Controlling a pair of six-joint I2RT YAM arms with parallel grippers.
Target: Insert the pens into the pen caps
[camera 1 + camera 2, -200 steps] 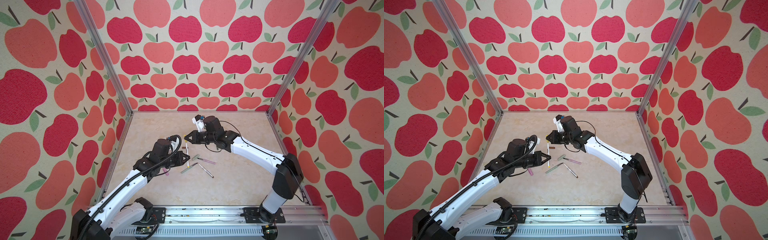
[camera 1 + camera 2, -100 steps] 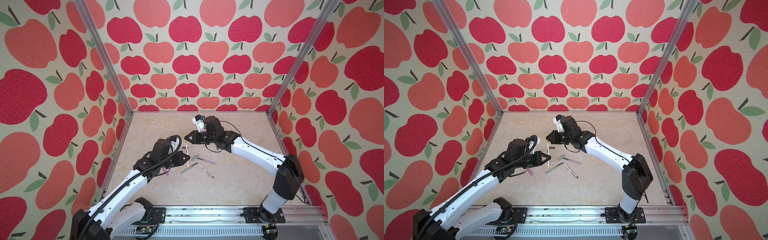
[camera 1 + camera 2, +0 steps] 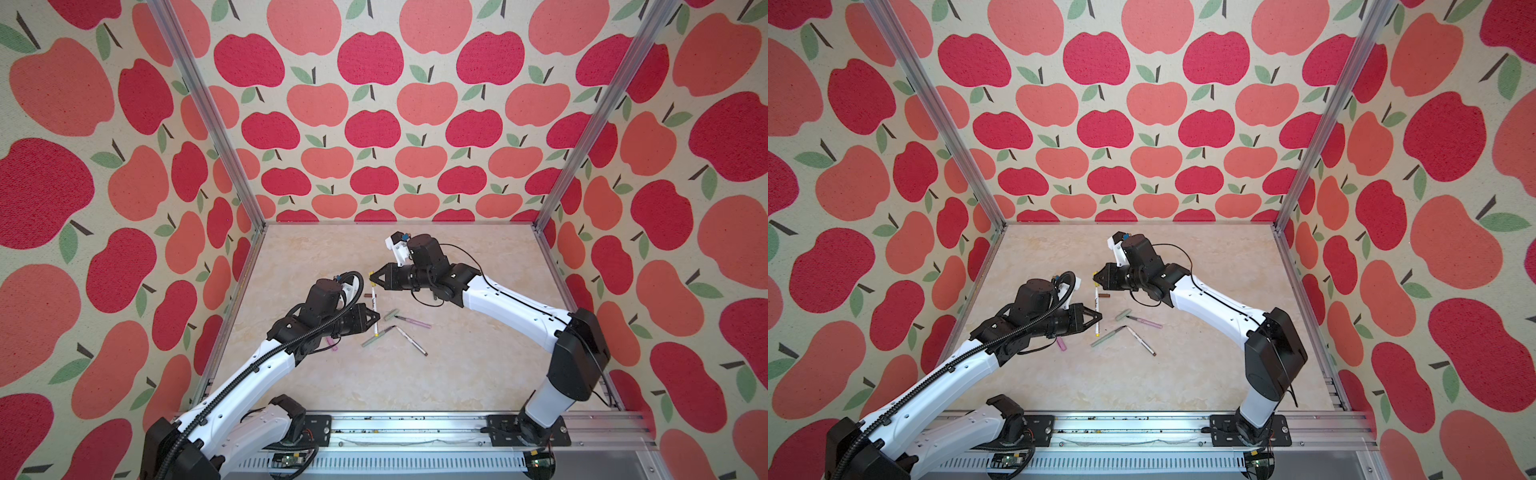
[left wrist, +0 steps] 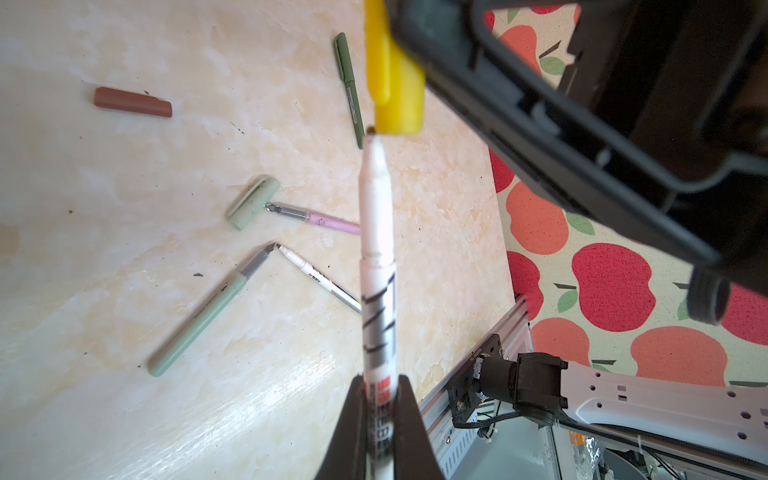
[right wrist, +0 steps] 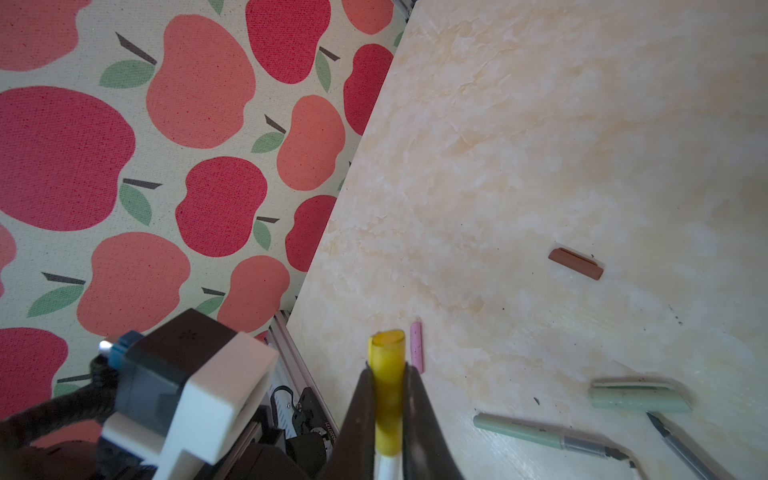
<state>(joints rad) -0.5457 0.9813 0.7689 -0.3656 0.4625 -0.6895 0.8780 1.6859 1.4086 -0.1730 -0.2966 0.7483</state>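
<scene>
My left gripper [image 3: 377, 316] [image 4: 380, 380] is shut on a white pen [image 3: 374, 307] [image 4: 377, 232], which stands above the table pointing away from me. My right gripper [image 3: 372, 277] [image 5: 386, 370] is shut on the yellow cap [image 4: 395, 83] [image 5: 388, 395]. The pen's tip meets that cap's lower end. On the table lie a brown cap [image 3: 368, 296] [image 4: 132, 102], a pale green cap [image 3: 391, 314], a pink pen [image 3: 413, 321], a pale green pen [image 3: 376, 337], another white pen [image 3: 411, 341], a pink cap [image 3: 332, 343] and a dark green pen [image 4: 349, 89].
The loose pens and caps cluster on the marble table [image 3: 457, 374] just right of my left gripper and below my right one. Apple-patterned walls [image 3: 374, 124] with metal posts close in three sides. A metal rail [image 3: 415, 428] runs along the front edge.
</scene>
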